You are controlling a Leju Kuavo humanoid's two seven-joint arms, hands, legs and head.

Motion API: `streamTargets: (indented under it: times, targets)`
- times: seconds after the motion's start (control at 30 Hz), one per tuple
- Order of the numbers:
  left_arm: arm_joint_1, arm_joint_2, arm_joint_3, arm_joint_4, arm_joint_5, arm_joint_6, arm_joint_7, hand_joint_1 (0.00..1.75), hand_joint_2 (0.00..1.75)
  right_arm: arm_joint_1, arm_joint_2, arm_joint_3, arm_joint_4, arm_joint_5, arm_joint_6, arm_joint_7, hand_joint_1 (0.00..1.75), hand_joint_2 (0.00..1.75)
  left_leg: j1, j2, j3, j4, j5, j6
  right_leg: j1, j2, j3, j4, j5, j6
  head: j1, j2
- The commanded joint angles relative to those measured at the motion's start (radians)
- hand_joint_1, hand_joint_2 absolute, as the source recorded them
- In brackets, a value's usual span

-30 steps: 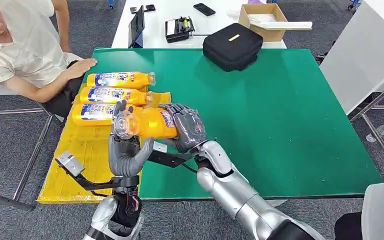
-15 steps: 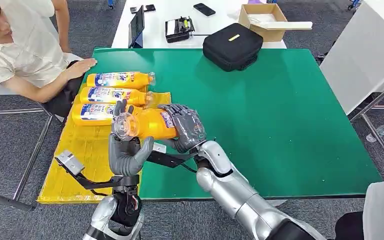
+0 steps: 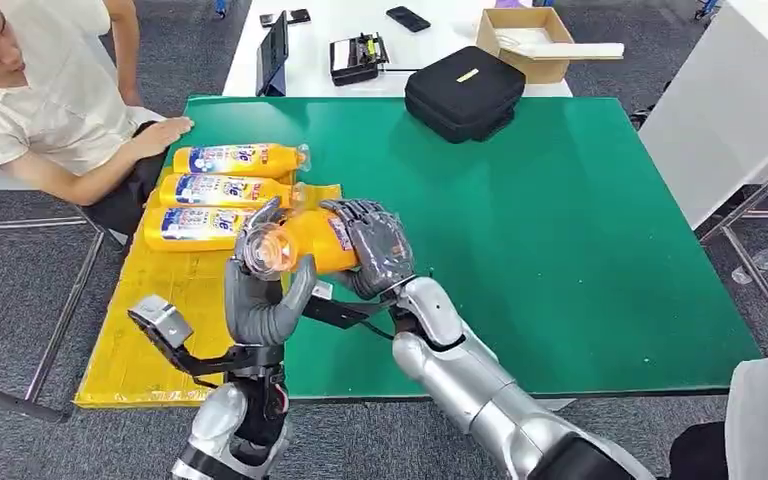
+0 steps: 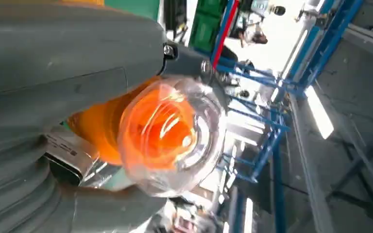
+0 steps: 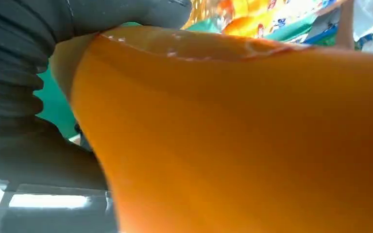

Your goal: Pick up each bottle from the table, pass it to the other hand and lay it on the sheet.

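The orange plastic bottle with a clear cap [image 3: 300, 243] hangs in the air over the near left part of the green counter [image 3: 560, 250], just right of the yellow sheet [image 3: 175, 310], and both hands are at it. The right hand [image 3: 372, 250] wraps its fingers [image 3: 360, 215] round the fat base end; the right wrist view shows the orange wall pressed close against the grey palm. The left hand [image 3: 260, 295] is only starting to close round the cap end, its fingers [image 3: 262, 218] still nearly straight beside the cap, thumb up on the near side. In the left wrist view the clear cap [image 4: 172, 138] looks straight at the camera.

The bottle looks full, so probably fairly heavy for its size. Its smooth glossy wall is likely to be slippery and may give a little under a squeeze. The safest hold is a full wrap round the body behind the shoulder, not on the cap, which would probably let it swing or turn.

Its long axis is steeply tilted with the cap end raised, cap to the near left, base to the far right.

Three more orange bottles with blue-and-white labels [image 3: 222, 190] lie side by side on the far end of the sheet, caps pointing right. A person's hand [image 3: 165, 130] rests on the counter's far left corner.
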Motion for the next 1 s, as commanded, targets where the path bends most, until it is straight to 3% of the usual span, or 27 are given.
streamTargets:
  times: [0.03,0.67,0.8,0.87,1.0]
  targets:
    - [-0.08,-0.022,-0.049,0.1,-0.007,0.003,0.021,1.75,1.75,-0.069,0.006,0.052,0.124,0.026,0.004,0.007,1.75,1.75,0.001,0.0,0.003,0.0,-0.001,0.0,0.002,-0.002,0.004,0.0,-0.001,-0.004,0.0,0.0]
    - [-0.08,-0.021,-0.034,0.085,0.037,-0.059,0.048,1.75,1.75,-0.085,0.018,0.048,0.15,0.046,-0.003,0.012,1.75,1.75,0.0,0.0,0.002,0.0,-0.001,0.0,0.001,-0.001,0.002,0.0,-0.001,-0.002,0.0,0.0]
    - [-0.061,-0.012,-0.019,0.014,0.047,-0.086,0.003,1.75,1.75,-0.059,0.027,0.017,0.144,-0.021,0.025,-0.036,1.4,1.75,0.001,0.001,0.003,0.001,-0.002,0.0,0.001,-0.001,0.004,0.0,-0.001,-0.003,0.0,0.0]
    - [-0.053,-0.004,-0.019,-0.005,0.038,-0.085,0.015,1.75,1.75,-0.043,0.025,0.009,0.127,-0.059,0.051,-0.049,1.33,1.75,0.0,0.001,0.002,0.0,-0.001,0.0,0.001,0.0,0.002,0.0,-0.001,-0.003,0.0,0.0]
    - [-0.057,0.002,-0.022,0.006,0.008,-0.064,0.005,1.75,1.75,-0.01,0.009,-0.035,0.147,-0.12,0.052,-0.063,0.91,1.75,0.001,-0.001,0.004,0.0,-0.001,0.0,0.002,-0.003,0.006,-0.001,-0.002,-0.004,0.0,0.0]
